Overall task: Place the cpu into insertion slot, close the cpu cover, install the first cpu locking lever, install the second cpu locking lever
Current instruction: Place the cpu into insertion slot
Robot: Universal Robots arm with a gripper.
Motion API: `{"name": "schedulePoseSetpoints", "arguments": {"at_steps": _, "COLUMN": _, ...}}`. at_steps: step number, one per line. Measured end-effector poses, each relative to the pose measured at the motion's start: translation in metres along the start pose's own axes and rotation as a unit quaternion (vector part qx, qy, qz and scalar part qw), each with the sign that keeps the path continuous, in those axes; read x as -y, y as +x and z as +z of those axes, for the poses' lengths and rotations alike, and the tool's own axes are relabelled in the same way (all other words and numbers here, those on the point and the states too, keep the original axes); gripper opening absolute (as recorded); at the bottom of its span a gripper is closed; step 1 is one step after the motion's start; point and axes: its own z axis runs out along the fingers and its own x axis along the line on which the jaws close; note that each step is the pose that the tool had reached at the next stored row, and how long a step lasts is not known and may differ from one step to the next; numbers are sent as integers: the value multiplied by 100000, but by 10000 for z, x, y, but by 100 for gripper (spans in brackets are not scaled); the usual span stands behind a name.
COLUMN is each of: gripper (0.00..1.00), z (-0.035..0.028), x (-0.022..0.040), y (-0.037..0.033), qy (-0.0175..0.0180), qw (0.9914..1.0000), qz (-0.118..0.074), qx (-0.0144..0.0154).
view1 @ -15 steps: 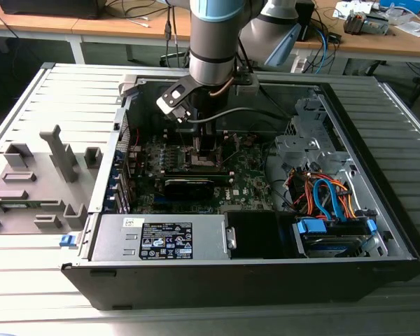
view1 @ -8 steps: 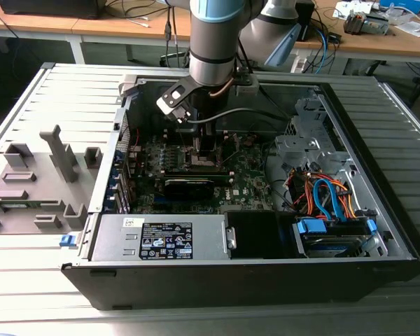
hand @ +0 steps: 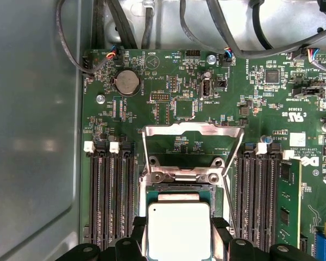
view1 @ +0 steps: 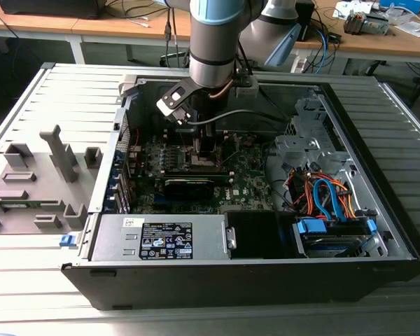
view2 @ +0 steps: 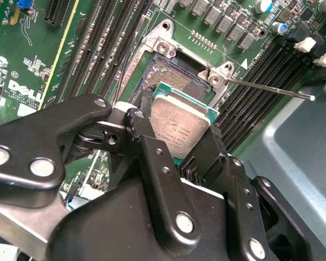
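Pincer: the gripper is clamped on the cpu, with a black finger pressed to each of two opposite edges.
Cpu: its pale metal top faces up, and it is held level or nearly so over the insertion slot. It covers the part of the slot nearest the gripper, and the field of contacts shows bare beyond it. Whether the chip rests on the slot cannot be told.
Cpu cover: in the first wrist view the silver frame plate stands raised on the far side of the slot, clear of the chip.
Locking lever: a thin metal rod juts out from a corner of the slot, swung free and not latched.
Surroundings: black memory slots run along both sides of the socket on the green motherboard.
Arm: in the exterior view it reaches down into the open computer case.
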Motion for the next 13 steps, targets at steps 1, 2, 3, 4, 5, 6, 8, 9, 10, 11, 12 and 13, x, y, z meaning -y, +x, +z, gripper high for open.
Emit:
{"name": "schedulePoseSetpoints", "arguments": {"at_steps": 1, "gripper": 55, "z": 2, "x": 0, "y": 0, "qy": -3, "qw": 100000, "qz": 1, "qx": -3}}
{"name": "schedulePoseSetpoints", "arguments": {"at_steps": 2, "gripper": 55, "z": 2, "x": 0, "y": 0, "qy": -1, "qw": 100000, "qz": 1, "qx": -2}}
{"name": "schedulePoseSetpoints", "arguments": {"at_steps": 3, "gripper": 55, "z": 5, "x": 0, "y": 0, "qy": -1, "qw": 100000, "qz": 0, "qx": 1}}
{"name": "schedulePoseSetpoints", "arguments": {"at_steps": 4, "gripper": 55, "z": 6, "x": 0, "y": 0, "qy": -3, "qw": 100000, "qz": 4, "qx": 0}}
{"name": "schedulePoseSetpoints", "arguments": {"at_steps": 5, "gripper": 55, "z": 7, "x": 0, "y": 0, "qy": -2, "qw": 100000, "qz": 1, "qx": 0}}
{"name": "schedulePoseSetpoints", "arguments": {"at_steps": 6, "gripper": 55, "z": 8, "x": 0, "y": 0, "qy": 1, "qw": 100000, "qz": 2, "qx": 0}}
{"name": "schedulePoseSetpoints", "arguments": {"at_steps": 8, "gripper": 55, "z": 12, "x": 0, "y": 0, "qy": -1, "qw": 100000, "qz": 1, "qx": 1}}
{"name": "schedulePoseSetpoints", "arguments": {"at_steps": 9, "gripper": 55, "z": 13, "x": 0, "y": 0, "qy": 0, "qw": 100000, "qz": 1, "qx": 1}}
{"name": "schedulePoseSetpoints", "arguments": {"at_steps": 10, "gripper": 55, "z": 15, "x": 0, "y": 0, "qy": -2, "qw": 100000, "qz": 1, "qx": -2}}
{"name": "schedulePoseSetpoints", "arguments": {"at_steps": 11, "gripper": 55, "z": 16, "x": 0, "y": 0, "qy": 1, "qw": 100000, "qz": 1, "qx": 0}}
{"name": "schedulePoseSetpoints", "arguments": {"at_steps": 12, "gripper": 55, "z": 24, "x": 0, "y": 0, "qy": 0, "qw": 100000, "qz": 0, "qx": 1}}
{"name": "schedulePoseSetpoints", "arguments": {"at_steps": 13, "gripper": 55, "z": 30, "x": 0, "y": 0, "qy": 0, "qw": 100000, "qz": 2, "qx": -2}}
